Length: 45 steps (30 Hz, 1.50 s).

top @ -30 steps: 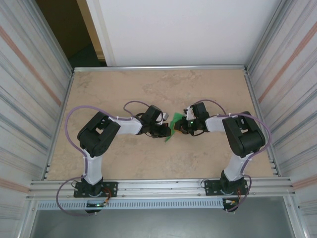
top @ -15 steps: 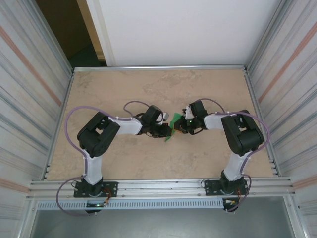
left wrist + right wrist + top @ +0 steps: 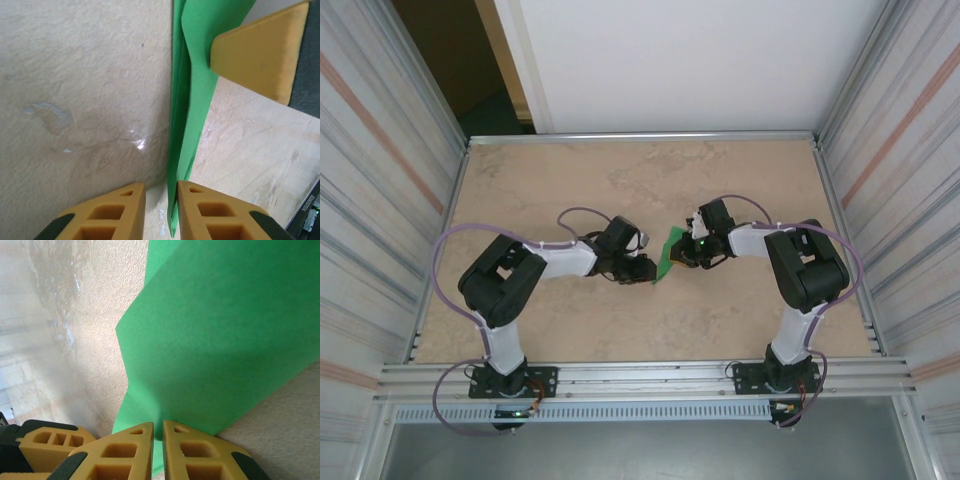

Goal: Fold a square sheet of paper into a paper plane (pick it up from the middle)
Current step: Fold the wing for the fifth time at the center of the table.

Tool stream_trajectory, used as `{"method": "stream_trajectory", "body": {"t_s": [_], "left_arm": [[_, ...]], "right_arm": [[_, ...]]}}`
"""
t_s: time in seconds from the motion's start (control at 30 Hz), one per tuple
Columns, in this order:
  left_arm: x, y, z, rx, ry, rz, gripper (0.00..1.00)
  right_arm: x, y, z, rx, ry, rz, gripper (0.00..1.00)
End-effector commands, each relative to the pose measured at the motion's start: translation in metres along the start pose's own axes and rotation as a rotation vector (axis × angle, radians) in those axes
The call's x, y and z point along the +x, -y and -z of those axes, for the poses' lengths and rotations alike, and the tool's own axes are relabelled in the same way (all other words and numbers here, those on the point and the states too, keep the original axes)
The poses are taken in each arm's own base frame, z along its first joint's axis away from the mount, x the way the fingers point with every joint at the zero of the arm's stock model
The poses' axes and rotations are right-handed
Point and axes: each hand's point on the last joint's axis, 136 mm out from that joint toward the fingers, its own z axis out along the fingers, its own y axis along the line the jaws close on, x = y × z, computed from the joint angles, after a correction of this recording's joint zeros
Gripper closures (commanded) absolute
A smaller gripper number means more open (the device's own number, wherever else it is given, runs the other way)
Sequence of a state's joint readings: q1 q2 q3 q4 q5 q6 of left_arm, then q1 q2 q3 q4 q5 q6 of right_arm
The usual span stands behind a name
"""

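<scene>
Backing off leftward, my left fingers [image 3: 125, 215] have let go and stand slightly apart. My right fingers [image 3: 130, 455] are clamped on the paper [image 3: 215, 340], which is held mid-surface [image 3: 75, 75]. It looks thin, floppy and easily creased, so I'd regrip along the stiffer folded layers.

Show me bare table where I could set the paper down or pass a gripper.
Widest bare patch: the table between the back rail and the arms. A narrower strip lies near the front rail, between the arms. Crowded at centre: the left gripper and right gripper meet at the folded green paper, pinched by the right.
</scene>
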<state>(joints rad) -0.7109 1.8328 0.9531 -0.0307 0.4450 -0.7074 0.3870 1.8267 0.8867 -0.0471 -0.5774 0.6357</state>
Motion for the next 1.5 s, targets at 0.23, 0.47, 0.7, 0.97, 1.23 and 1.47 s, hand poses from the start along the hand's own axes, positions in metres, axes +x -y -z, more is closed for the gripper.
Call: {"method": "stream_trajectory", "body": {"t_s": [0.23,0.47,0.7,0.97,1.23,1.47], "left_arm": [[-0.013,0.016,0.003,0.110,0.020,0.024,0.74],[-0.012,0.015,0.001,0.107,0.004,0.030,0.78],[-0.009,0.011,-0.006,0.106,-0.021,0.058,0.85],[-0.009,0.013,-0.005,0.107,-0.023,0.044,0.91],[-0.010,0.011,-0.001,0.079,-0.004,-0.063,0.95],[-0.009,0.013,0.001,0.051,0.028,-0.135,0.94]], "right_arm": [[0.011,0.028,-0.006,0.104,-0.024,-0.021,0.87],[0.012,0.028,-0.006,0.103,-0.022,-0.023,0.87],[0.012,0.028,-0.007,0.094,-0.020,-0.033,0.87],[0.010,0.014,0.000,0.035,0.000,-0.025,0.83],[-0.006,-0.032,0.036,-0.098,0.124,0.060,0.76],[-0.018,-0.021,0.046,-0.066,0.191,0.026,0.75]]}}
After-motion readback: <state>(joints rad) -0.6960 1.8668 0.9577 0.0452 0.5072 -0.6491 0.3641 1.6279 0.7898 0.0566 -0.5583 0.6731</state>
